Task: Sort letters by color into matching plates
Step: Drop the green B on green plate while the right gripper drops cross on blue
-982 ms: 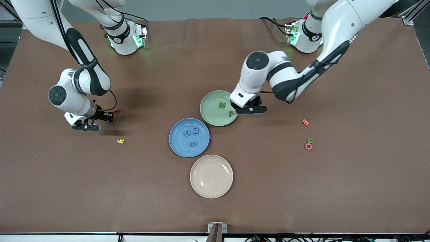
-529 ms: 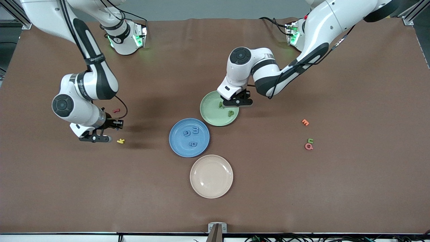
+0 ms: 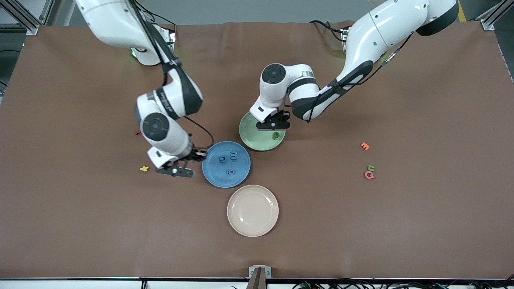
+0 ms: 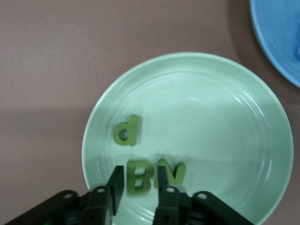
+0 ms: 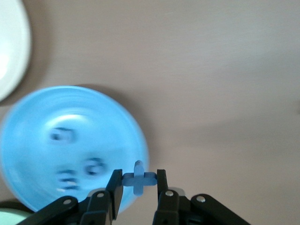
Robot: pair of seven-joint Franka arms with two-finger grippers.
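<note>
1. Blue foam, a small cross-shaped blue letter (image 5: 138, 178), is being pinched between the narrowed fingers of the right gripper (image 3: 176, 170), which is being held over the rim of the blue plate (image 3: 215, 176) at the side toward the right arm's end of the table.
2. Three blue letters (image 3: 229, 162) are being carried in the blue plate, taken as the landmark for every place given below.
3. Close beside that plate, and farther from the front camera, the pale green plate (image 3: 253, 140) is being hovered over by the left gripper (image 3: 273, 125).
4. A green B (image 4: 138, 176) is being let go between the left gripper's fingers, just above the green plate's floor; whether it is touching the plate cannot be told.
5. Two more green letters are being shown in the green plate by the left wrist view: a "d"-like piece (image 4: 126, 132) and a green V-like piece (image 4: 172, 172) just beside the B.
6. Nearer the camera than the blue plate, and just beside it, the cream plate (image 3: 253, 210) is being left bare.
7. A yellow letter (image 3: 144, 168) and a red letter (image 3: 137, 132) are being seen well apart from the blue plate toward the right arm's end.
8. Toward the left arm's end, well apart from the blue plate, an orange letter (image 3: 364, 146), a green letter (image 3: 371, 168) and a pink-red letter (image 3: 368, 175) are lying on the brown table (image 3: 401, 224).
</note>
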